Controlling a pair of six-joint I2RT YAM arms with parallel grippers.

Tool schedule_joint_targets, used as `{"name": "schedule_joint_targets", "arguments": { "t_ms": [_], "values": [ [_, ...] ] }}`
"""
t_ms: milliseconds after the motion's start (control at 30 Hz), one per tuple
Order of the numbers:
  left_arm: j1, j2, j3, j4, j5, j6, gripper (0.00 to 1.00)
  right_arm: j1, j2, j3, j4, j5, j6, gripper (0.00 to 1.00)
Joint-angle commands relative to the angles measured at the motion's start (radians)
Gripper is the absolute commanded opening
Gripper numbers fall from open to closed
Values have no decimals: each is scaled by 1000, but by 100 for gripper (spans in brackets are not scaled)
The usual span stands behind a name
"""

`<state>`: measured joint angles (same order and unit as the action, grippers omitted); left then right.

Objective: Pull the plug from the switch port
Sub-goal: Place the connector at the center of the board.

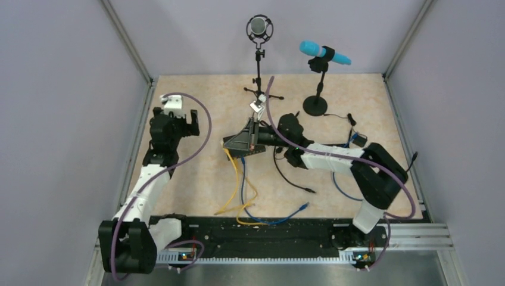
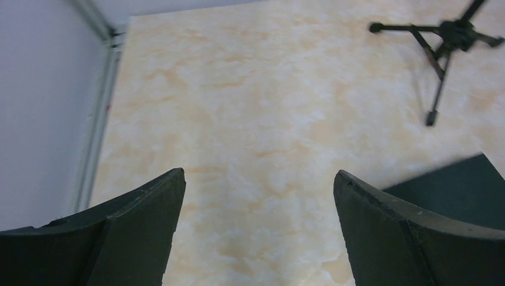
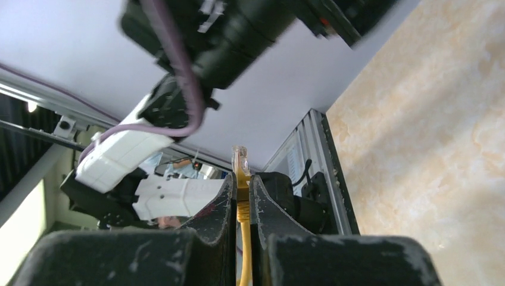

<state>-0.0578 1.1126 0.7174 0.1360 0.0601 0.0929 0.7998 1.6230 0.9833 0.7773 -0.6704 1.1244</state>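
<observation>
My right gripper (image 3: 240, 179) is shut on the yellow cable just behind its clear plug (image 3: 240, 159). The plug sticks out past the fingertips into free air and sits in no socket. In the top view the right gripper (image 1: 231, 143) reaches left across the flat black switch box (image 1: 245, 149) at the table's middle. The box's port edge is too small to make out. The yellow cable (image 1: 236, 179) hangs from the gripper toward the near edge. My left gripper (image 2: 259, 179) is open and holds nothing. It hovers over bare table at the left (image 1: 178, 122).
A blue cable (image 1: 280, 215) and a black cable (image 1: 293, 179) trail over the table in front of the box. A tripod microphone stand (image 1: 259, 59) and a round-based stand with a cyan microphone (image 1: 321, 56) stand behind. A dark slab (image 2: 458, 190) edges the left wrist view.
</observation>
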Motion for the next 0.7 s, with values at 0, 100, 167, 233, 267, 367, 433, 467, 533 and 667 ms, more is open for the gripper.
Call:
{"name": "schedule_joint_targets", "arguments": {
  "t_ms": [0,100,167,233,267,367,433,467,533,667],
  "values": [
    [51,-125,-35,34,-206,-113,99,71,144,102,237,27,102,0],
    [102,-165,-36,-17,-233,-137,99,93,250,220,230,8,102,0],
    [120,-179,-35,-45,-262,-156,99,92,263,270,217,-4,83,0],
    [140,-195,-34,-65,-283,-174,99,88,209,323,38,2,-39,0],
    [152,-202,-35,-71,-287,-188,99,90,172,347,-70,17,-129,0],
    [177,-209,-31,-72,-294,-222,99,88,70,391,-278,48,-285,0],
    [185,-203,-24,-79,-304,-247,99,84,15,394,-346,50,-334,0],
    [187,-198,-22,-83,-314,-259,99,81,-22,384,-367,59,-355,0],
    [190,-195,-17,-87,-320,-268,99,73,-111,345,-427,104,-409,0],
    [192,-191,-3,-101,-276,-238,99,69,-338,323,-662,313,-578,0]
  ]
}}
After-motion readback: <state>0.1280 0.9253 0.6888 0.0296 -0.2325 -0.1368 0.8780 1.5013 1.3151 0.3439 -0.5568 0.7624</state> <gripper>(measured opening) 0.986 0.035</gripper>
